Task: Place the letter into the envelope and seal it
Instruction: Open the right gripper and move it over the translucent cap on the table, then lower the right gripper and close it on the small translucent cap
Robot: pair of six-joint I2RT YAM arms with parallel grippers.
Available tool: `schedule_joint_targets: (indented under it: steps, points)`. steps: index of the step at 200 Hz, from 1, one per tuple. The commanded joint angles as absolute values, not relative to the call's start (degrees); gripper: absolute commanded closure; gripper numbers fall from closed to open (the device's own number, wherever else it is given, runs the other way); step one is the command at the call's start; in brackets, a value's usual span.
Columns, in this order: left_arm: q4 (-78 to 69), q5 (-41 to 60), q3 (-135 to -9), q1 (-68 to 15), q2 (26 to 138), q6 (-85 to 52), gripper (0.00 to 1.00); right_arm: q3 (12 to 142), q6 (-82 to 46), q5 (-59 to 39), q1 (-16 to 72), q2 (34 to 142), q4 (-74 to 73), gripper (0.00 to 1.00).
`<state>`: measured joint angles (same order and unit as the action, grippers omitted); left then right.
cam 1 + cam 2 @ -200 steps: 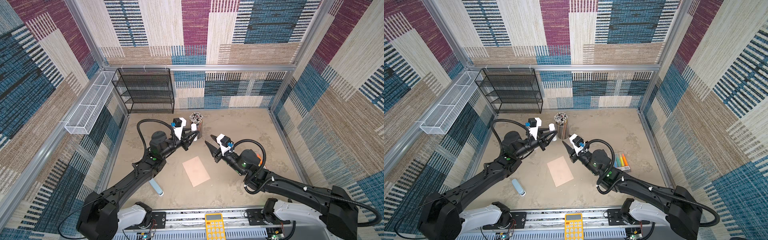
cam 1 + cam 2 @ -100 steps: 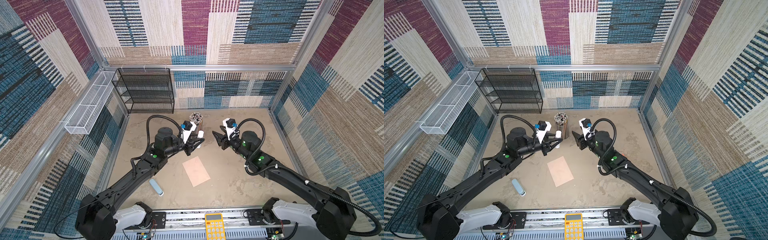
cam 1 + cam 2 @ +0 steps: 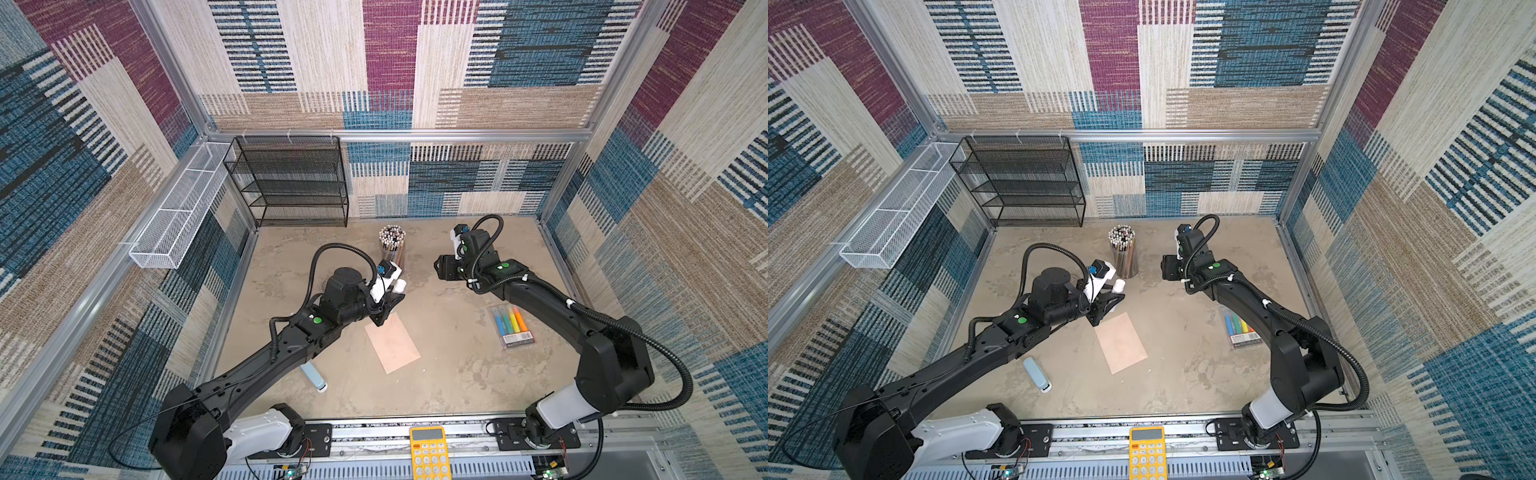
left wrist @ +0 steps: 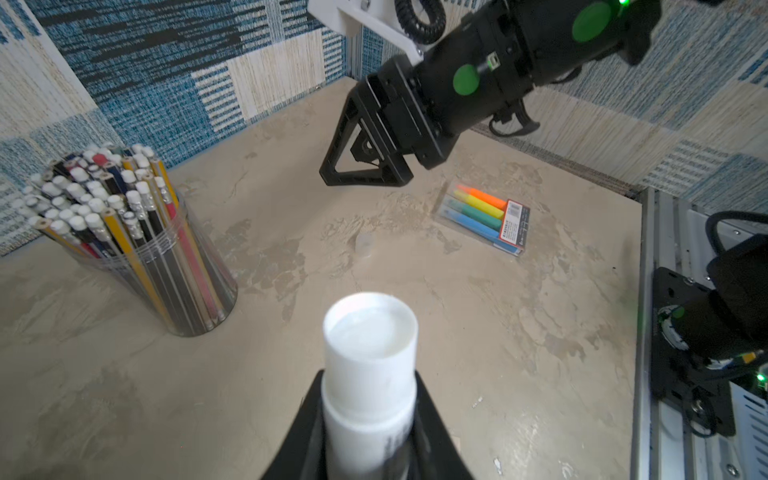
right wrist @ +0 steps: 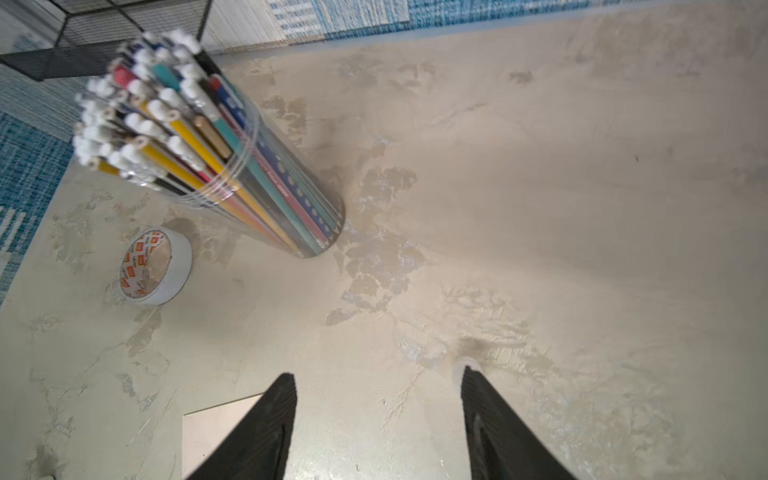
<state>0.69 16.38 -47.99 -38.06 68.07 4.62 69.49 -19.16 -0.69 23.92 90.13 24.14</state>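
Note:
The envelope (image 3: 392, 343) (image 3: 1120, 343) lies flat on the tabletop as a plain peach rectangle, and one pale corner of it (image 5: 216, 436) shows in the right wrist view. The letter is hidden from all views. My left gripper (image 3: 394, 298) (image 3: 1115, 297) (image 4: 369, 376) hovers over the envelope's far corner, shut on a white glue stick (image 4: 370, 353) whose open end points forward. My right gripper (image 3: 441, 268) (image 3: 1169, 268) (image 5: 377, 374) stands open and empty to the back right. A small translucent cap (image 4: 365, 245) (image 5: 462, 368) lies on the table by one right fingertip.
A clear cup of pencils (image 3: 392, 245) stands behind the envelope, with a tape roll (image 5: 156, 266) beside it. A highlighter pack (image 3: 511, 326) lies at the right, a pale blue oblong object (image 3: 313, 376) front left, a yellow calculator (image 3: 428, 453) at the front rail, and a black wire shelf (image 3: 291, 183) at the back.
The two grippers were close together over the table; the right one has drawn away to the back right and opened wider. The left one has come down with the white stick.

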Motion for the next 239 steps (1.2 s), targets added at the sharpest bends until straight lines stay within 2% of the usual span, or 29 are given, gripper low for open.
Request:
schedule_joint_targets:
  steps: [1,38,85,119,174,239]
  points:
    - [0.0,14.3,-46.8,-39.0,68.2,5.6,1.0,71.6,-22.3,-1.3,22.7,92.9,30.8,0.34]
    - [-0.5,13.2,-44.9,-40.5,68.3,4.7,1.0,75.0,-22.9,-3.8,21.7,98.3,33.8,0.35]
    - [-0.9,11.9,-43.1,-41.2,68.0,4.1,1.0,79.4,-24.5,-1.6,21.7,101.1,37.4,0.37]
    - [-1.0,10.8,-42.6,-41.4,68.3,3.8,1.0,85.9,-24.9,-1.3,21.5,107.1,45.1,0.39]
    - [-1.0,9.5,-41.4,-41.5,67.5,3.9,1.0,90.2,-25.9,-1.2,21.4,112.0,50.0,0.44]
    - [-1.0,9.4,-41.5,-41.8,67.7,3.9,1.0,93.2,-25.4,-1.6,21.3,116.1,53.0,0.46]
